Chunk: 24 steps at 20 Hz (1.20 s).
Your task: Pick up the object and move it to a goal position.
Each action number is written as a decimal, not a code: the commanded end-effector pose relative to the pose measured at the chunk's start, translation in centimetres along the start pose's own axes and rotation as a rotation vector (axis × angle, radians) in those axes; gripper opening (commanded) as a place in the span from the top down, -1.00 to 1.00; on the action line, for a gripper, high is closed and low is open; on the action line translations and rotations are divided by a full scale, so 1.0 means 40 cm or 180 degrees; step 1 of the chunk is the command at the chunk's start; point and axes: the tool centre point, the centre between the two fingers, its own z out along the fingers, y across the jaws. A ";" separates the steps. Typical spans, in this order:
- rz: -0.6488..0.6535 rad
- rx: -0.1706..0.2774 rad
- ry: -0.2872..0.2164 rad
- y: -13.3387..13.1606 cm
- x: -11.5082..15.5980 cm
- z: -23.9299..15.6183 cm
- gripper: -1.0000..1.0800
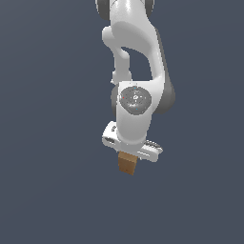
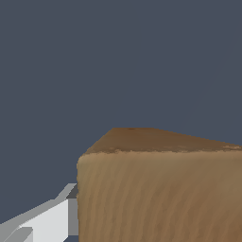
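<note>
The object (image 1: 127, 164), a small tan-brown wood-grained cube, sits directly under the white hand of my gripper (image 1: 129, 158) in the exterior view. The hand is wider than the cube and covers its upper part. In the wrist view the object (image 2: 160, 189) fills the lower right of the frame very close up, and one white finger (image 2: 49, 221) lies flush against its side. The other finger is out of frame. The gripper is shut on the cube.
A plain dark grey-blue surface (image 1: 43, 190) surrounds the arm on all sides. The white arm (image 1: 136, 52) rises above the hand toward the top of the exterior view. No other objects or goal marker show.
</note>
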 end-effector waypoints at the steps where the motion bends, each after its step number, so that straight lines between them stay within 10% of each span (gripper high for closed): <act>1: 0.0008 0.0012 0.0035 0.040 0.022 -0.039 1.00; 24: 0.0007 0.0014 0.0039 0.458 0.190 -0.286 1.00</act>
